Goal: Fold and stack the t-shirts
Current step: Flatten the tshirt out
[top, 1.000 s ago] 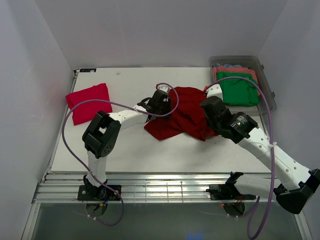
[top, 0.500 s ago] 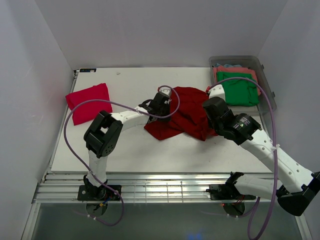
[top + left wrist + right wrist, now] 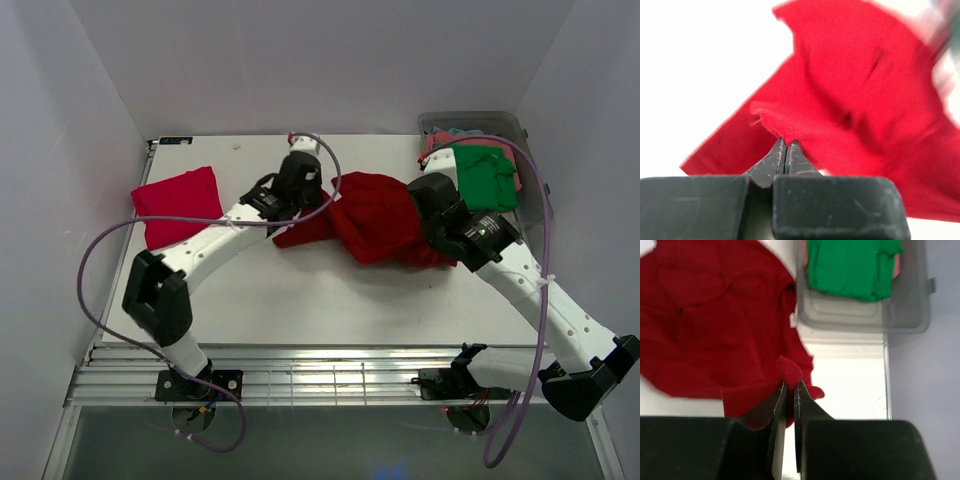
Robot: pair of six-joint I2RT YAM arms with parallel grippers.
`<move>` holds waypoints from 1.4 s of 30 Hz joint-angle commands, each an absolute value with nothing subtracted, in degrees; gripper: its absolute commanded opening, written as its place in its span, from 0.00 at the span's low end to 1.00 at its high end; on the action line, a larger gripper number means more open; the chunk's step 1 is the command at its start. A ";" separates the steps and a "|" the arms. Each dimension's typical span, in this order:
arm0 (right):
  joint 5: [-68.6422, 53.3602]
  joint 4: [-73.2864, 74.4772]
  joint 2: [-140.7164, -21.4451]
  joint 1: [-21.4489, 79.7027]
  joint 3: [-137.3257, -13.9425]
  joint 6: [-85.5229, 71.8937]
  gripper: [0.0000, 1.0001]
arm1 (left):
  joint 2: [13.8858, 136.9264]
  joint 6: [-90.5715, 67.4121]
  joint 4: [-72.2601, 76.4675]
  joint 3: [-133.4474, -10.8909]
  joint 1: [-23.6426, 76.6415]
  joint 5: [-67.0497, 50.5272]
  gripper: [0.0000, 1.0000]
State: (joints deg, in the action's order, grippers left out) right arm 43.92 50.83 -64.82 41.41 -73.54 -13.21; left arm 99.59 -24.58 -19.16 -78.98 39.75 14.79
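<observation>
1. The dark red t-shirt (image 3: 378, 218) lies crumpled at the middle of the desk (image 3: 330, 295). It is bunched into a twisted ridge with its folds overlapping, not spread flat.
2. The left fingers (image 3: 771, 162) are clenched on a small tuck of cloth at the shirt's left end. Only a thin peak of fabric sits between the tips.
3. The right fingers (image 3: 771, 407) are also clamped tight, grasping a little flap near the shirt's right edge, close to the tub (image 3: 533, 175).
4. A pinkish-red t-shirt (image 3: 178, 206) lies folded at the left of the desk, well apart from the work. A green t-shirt (image 3: 485, 178) rests in the tub over a coral t-shirt (image 3: 470, 142), in the upper right of the frame.
5. Judged step: both arms hold the dark red shirt, probably to lift it or stretch it open for folding.
6. Risks from here:
   - Either pinch is shallow, so a firm pull could slide the cloth out and drop that end.
   - The grasped spots may not be matching corners, so stretching could leave the shirt twisted.
   - The right arm works just beside the tub, so trailing fabric could snag its rim or drag it.
   - The left wrist view is blurred, so how many layers are caught there cannot be told.
</observation>
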 commanded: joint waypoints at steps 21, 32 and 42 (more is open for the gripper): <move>16.72 48.07 -68.47 25.58 -123.30 5.89 0.08 | 54.86 -11.06 -25.92 -92.81 33.13 14.51 0.00; 5.02 43.78 -59.33 25.31 -133.41 0.54 0.08 | 46.05 -24.24 -31.90 -97.99 33.05 6.17 0.00; 9.75 37.35 -61.69 25.14 -125.16 -2.20 0.08 | 47.37 -26.54 -39.11 -95.81 32.61 7.81 0.00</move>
